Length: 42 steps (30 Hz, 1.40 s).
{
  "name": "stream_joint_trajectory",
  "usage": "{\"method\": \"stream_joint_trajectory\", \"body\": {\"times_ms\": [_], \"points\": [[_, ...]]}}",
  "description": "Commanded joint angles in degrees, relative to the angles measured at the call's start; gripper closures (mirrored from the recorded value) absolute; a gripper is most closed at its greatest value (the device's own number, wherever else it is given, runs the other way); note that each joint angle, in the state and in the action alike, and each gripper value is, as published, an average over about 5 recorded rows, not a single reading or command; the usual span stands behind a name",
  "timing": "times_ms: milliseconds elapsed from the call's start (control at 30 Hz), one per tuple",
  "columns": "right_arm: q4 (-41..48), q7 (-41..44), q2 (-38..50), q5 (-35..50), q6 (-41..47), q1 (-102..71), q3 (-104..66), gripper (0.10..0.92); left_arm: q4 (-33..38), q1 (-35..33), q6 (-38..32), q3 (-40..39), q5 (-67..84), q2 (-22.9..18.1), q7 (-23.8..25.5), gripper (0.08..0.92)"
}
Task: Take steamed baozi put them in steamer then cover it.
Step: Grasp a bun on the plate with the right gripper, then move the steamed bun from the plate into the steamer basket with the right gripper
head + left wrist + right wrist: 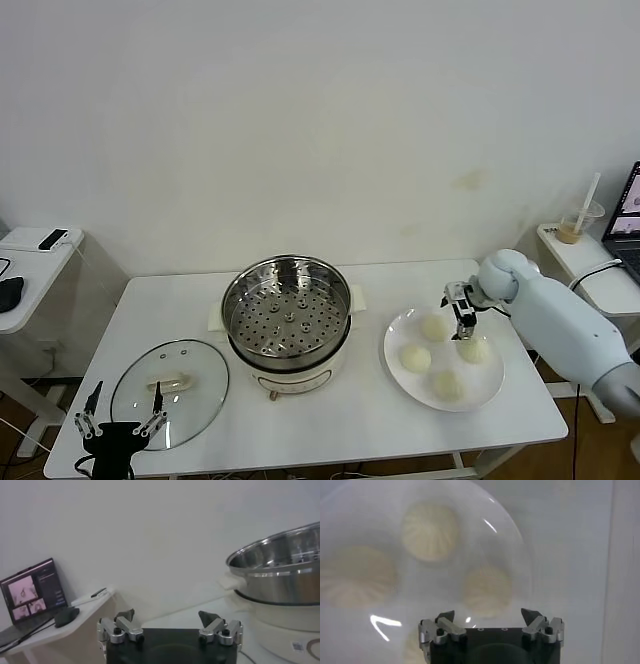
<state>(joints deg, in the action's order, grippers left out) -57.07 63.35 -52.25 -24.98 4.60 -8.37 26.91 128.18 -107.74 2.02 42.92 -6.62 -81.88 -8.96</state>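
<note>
R gripper (pixel 462 303) open over baozi (pixel 436 326), steamer (pixel 287 303) uncovered

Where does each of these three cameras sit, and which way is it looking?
Head view: on the robot's head, looking down at the white table; the right gripper hangs open over the flat white plate of cream-white dough buns, the left gripper open by the clear glass lid.
Left wrist view: low, facing the wall, the shiny steel steamer basket at the right edge; own gripper shows.
Right wrist view: straight down at the buns; own gripper shows.
Shared: head and right wrist views show the plate.
</note>
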Motion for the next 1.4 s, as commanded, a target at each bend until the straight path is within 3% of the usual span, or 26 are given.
{"method": "stream_joint_trajectory", "body": {"times_ms": [33,233,733,1167,1400], "points": [[3.93,-0.06,-2.62,-0.55,-0.15,1.05,1.23,0.203,-0.07,0.02,0.02,0.19,-0.07,0.04,-0.01,0.177],[5.70,-0.19,-4.90,-0.92,0.06,0.72,1.13,0.214,-0.04,0.03,0.05,0.34,-0.11,0.08,0.00,0.177],[6.68,-0.27,-5.56,-1.10,0.72,1.18,1.56,0.347,-0.02,0.03,0.01,0.76,-0.03,0.24,-0.15,0.177],[2.41,1.68,-1.48,2.79,1.23,3.14,3.66,0.404,0.16,-0.22,-0.22,0.71,-0.03,0.43,-0.53,0.177],[-4.76,1.94,3.22,8.70,2.14,6.03,6.19,0.414,-0.31,0.06,-0.17,0.59,0.04,1.15,-0.55,0.177]]}}
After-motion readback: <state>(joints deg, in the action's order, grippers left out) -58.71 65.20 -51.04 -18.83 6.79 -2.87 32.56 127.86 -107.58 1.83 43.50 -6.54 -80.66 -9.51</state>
